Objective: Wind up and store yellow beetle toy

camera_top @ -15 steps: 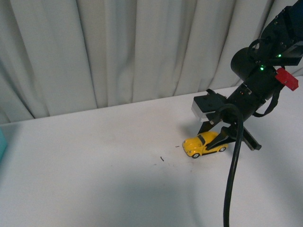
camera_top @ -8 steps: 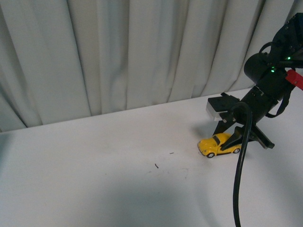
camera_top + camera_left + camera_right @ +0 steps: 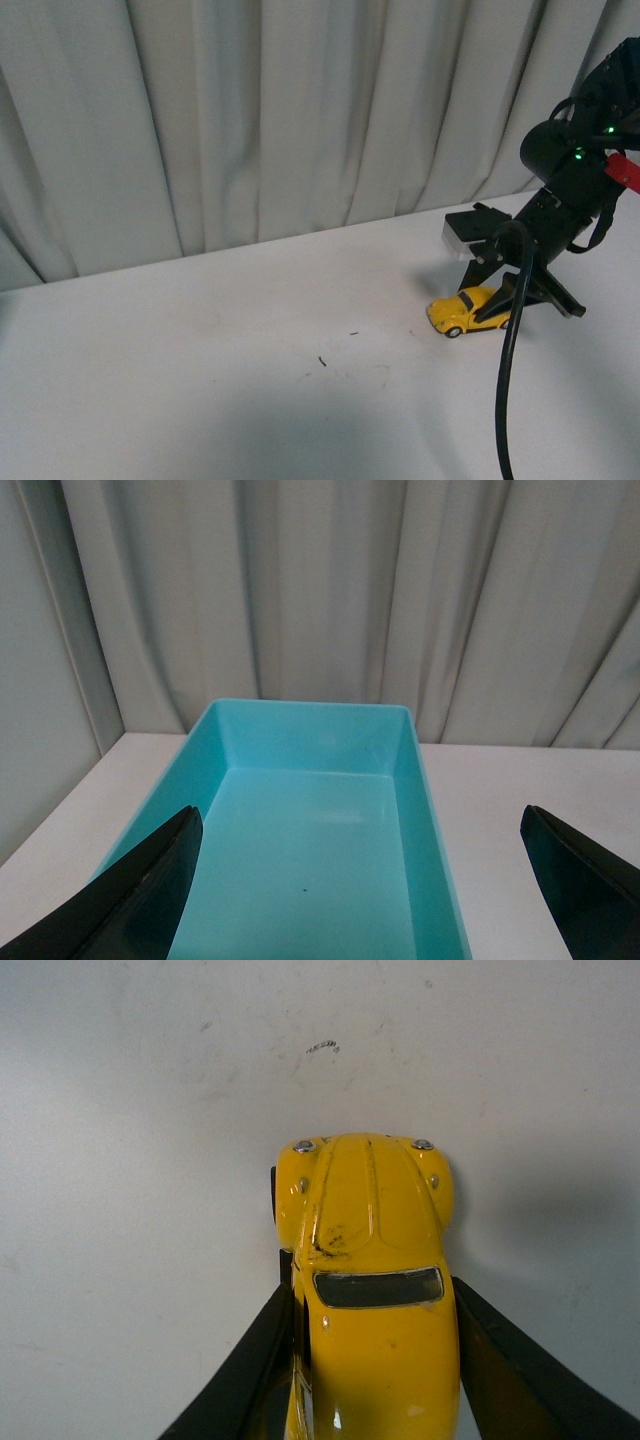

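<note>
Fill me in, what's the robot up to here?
The right gripper has its jaws closed on the sides of the yellow beetle toy, which sits wheels-down on the white table. The left gripper hangs open over the teal bin; nothing shows in the part of the bin that is in view, so the toy is not stored yet.

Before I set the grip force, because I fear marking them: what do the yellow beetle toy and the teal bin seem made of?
Yellow beetle toy: glossy painted shell, plastic or die-cast metal, I cannot tell which; shiny highlights, dark scuffs on the hood. Teal bin: probably moulded plastic, smooth satin walls with soft reflections and rounded corners.
</note>
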Motion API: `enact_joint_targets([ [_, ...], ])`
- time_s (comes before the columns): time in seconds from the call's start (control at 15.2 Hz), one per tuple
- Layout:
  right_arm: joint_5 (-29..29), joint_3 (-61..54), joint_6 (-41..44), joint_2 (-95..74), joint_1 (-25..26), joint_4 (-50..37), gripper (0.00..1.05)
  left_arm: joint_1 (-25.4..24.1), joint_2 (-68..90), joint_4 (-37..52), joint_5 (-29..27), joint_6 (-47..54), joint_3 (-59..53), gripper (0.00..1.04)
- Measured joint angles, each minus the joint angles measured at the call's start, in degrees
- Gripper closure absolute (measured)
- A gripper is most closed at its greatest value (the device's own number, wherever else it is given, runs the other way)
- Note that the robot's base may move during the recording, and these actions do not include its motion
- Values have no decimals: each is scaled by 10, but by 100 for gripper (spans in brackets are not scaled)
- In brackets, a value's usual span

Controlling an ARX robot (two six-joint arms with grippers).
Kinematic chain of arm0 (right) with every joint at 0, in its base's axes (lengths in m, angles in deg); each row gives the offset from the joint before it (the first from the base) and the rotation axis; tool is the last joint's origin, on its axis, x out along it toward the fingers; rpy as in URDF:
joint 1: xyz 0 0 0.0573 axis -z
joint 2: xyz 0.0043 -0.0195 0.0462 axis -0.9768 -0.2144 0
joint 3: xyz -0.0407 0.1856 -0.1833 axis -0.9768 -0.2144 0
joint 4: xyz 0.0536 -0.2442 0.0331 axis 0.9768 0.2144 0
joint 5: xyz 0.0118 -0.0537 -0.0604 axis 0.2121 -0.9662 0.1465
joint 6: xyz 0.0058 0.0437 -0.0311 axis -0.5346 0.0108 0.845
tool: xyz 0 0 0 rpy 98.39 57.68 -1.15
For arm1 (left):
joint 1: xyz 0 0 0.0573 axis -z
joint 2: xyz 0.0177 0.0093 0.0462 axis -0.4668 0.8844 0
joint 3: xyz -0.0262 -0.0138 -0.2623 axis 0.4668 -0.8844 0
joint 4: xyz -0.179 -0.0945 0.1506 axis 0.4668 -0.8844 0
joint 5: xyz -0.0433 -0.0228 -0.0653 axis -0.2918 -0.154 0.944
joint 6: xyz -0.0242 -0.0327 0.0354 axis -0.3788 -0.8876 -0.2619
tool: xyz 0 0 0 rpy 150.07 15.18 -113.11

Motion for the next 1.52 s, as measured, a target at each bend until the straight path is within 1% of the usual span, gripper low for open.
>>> enact_joint_targets([
  [0.07,-27,-2,-3,-6,-1,-13,49,0,0,0,0,0,0,7],
  [0.13,-15,-2,-9,-15,4,-9,37,0,0,0,-1,0,0,7],
  [0.2,-17,-3,-10,-14,3,-12,28,0,0,0,0,0,0,7],
  [0.33,-18,-4,-14,-14,4,-12,7,0,0,0,0,0,0,7],
  [0.4,-18,-4,-16,-13,4,-12,5,0,0,0,0,0,0,7],
  [0.46,-18,-6,-16,-12,4,-13,7,0,0,0,0,0,0,7],
  [0.86,-17,-19,-18,-5,3,-27,7,0,0,0,0,0,0,7],
  [1.05,3,-41,-16,13,-17,-12,7,0,0,0,0,0,0,7],
  [1.25,78,-39,-14,87,-57,40,7,0,0,0,0,0,0,7],
  [1.32,105,-11,-12,130,-71,62,7,0,0,0,0,0,0,7],
  [1.45,135,21,-9,177,-80,84,7,0,0,0,0,0,0,7],
  [1.52,159,26,-7,197,-83,84,7,0,0,0,0,0,0,7],
])
